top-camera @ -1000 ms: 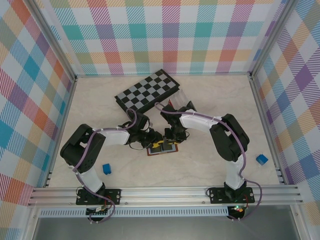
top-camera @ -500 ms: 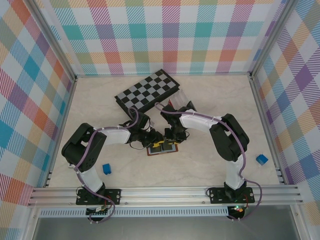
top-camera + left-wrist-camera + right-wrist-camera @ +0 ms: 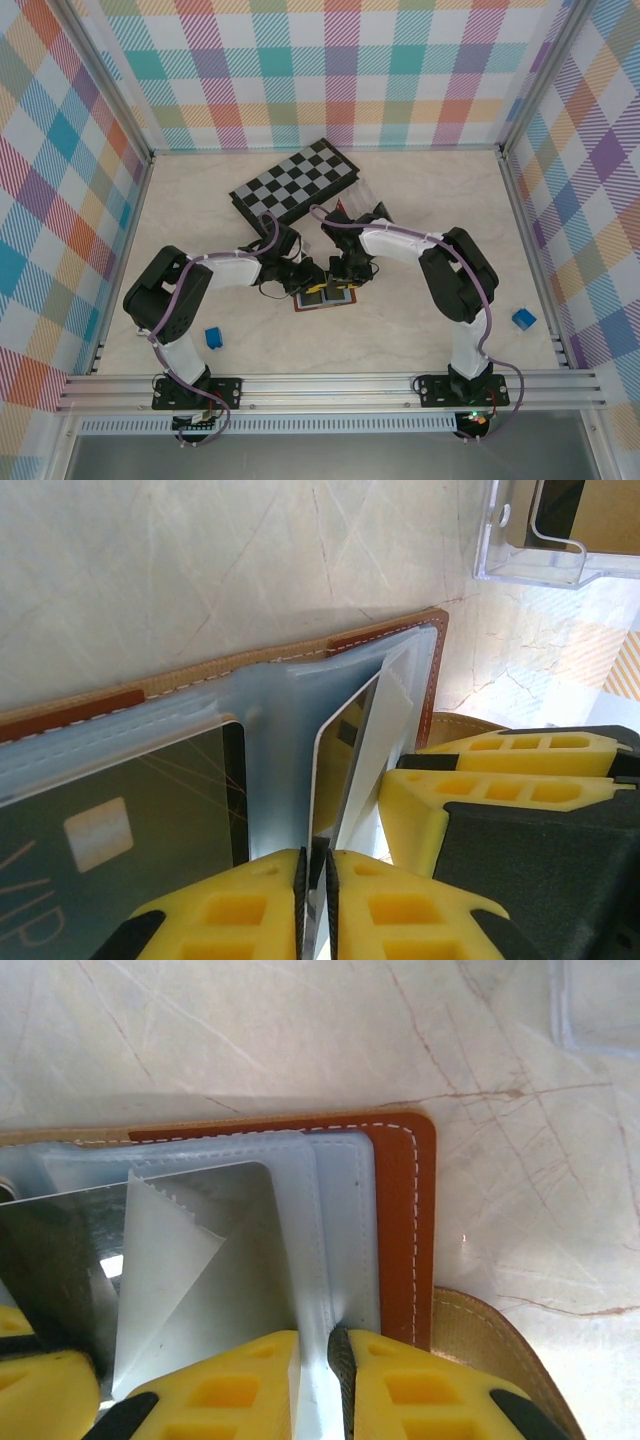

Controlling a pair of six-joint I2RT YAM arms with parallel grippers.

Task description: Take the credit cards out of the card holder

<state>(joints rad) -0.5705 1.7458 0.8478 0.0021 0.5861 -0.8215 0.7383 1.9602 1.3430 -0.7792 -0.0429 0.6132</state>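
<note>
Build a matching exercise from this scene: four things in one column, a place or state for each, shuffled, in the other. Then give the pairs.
Things:
1. chessboard
2. card holder
3. left claw
4. right claw

Places or states:
A. pinches the holder's pale lining
B. lies open under both claws
C. pinches the edge of a card
D. lies behind the holder, checkered face up

Pairs: 1-D, 2-B, 3-C, 4-A
</note>
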